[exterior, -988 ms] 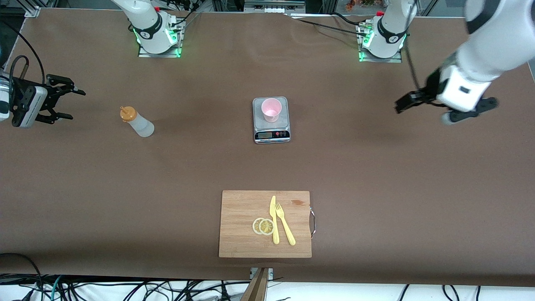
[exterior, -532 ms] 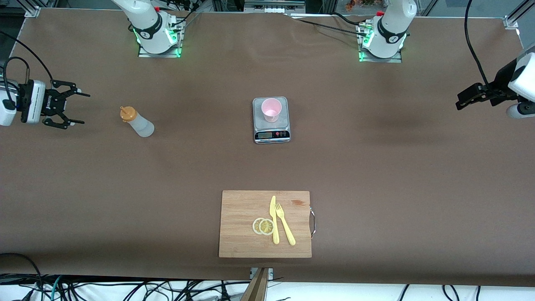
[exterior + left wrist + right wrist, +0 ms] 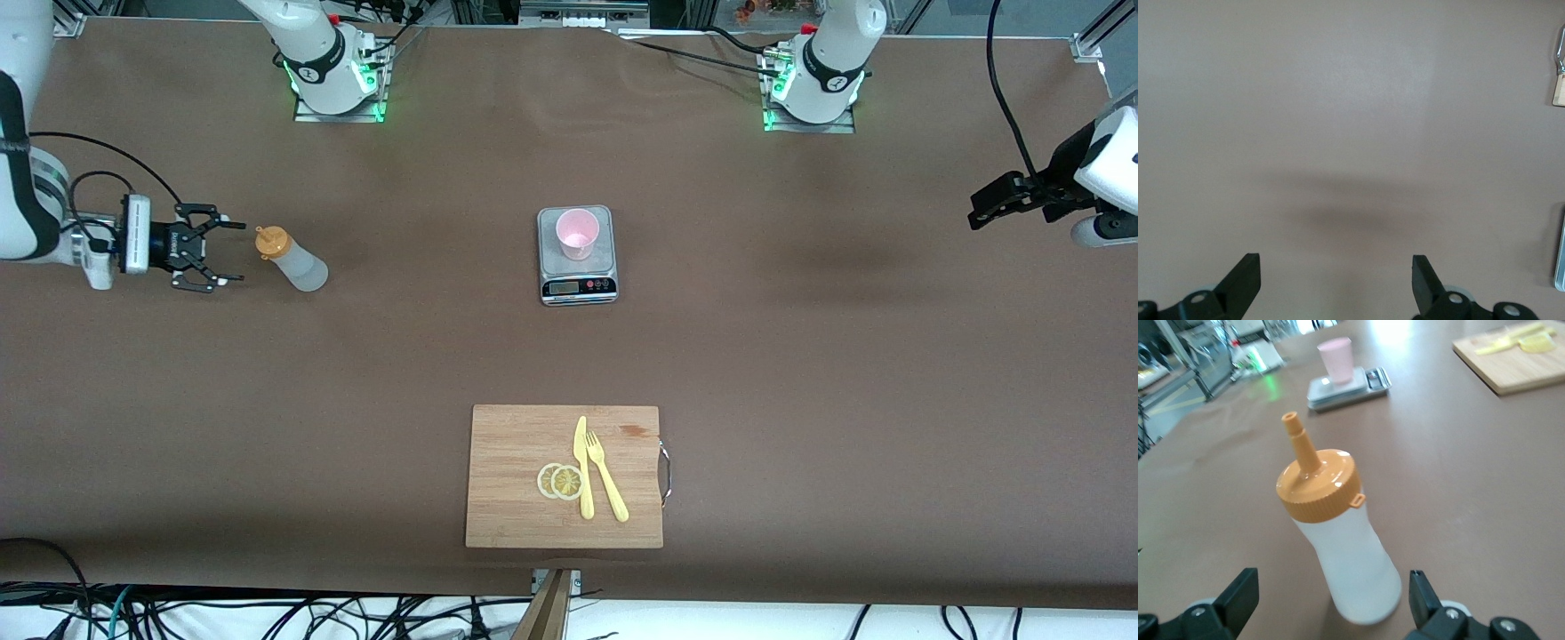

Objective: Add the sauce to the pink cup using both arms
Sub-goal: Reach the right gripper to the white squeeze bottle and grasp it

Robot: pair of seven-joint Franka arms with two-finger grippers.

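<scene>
Right gripper [image 3: 233, 253]: jaws spread wide and empty, pointing at the sauce bottle [image 3: 293, 262], just short of its orange cap; 1 second ago it hung well apart from the bottle at the tabletop's edge.
Right wrist view: the sauce bottle [image 3: 1338, 540] stands upright between the 2 parted fingers [image 3: 1238, 597], untouched.
Left gripper [image 3: 991, 200]: jaws released, holding nothing, over bare tabletop [image 3: 800, 356] at the left arm's end; it has drawn outward toward that edge since 1 second ago and barely shifted in the last half second.
Sauce bottle: on the tabletop toward the right arm's end, same spot as before.
Pink cup [image 3: 577, 234]: upright on the scale [image 3: 578, 276] at mid-table, unmoved.
Cutting board [image 3: 516, 480]: nearest the front camera, unchanged.
</scene>
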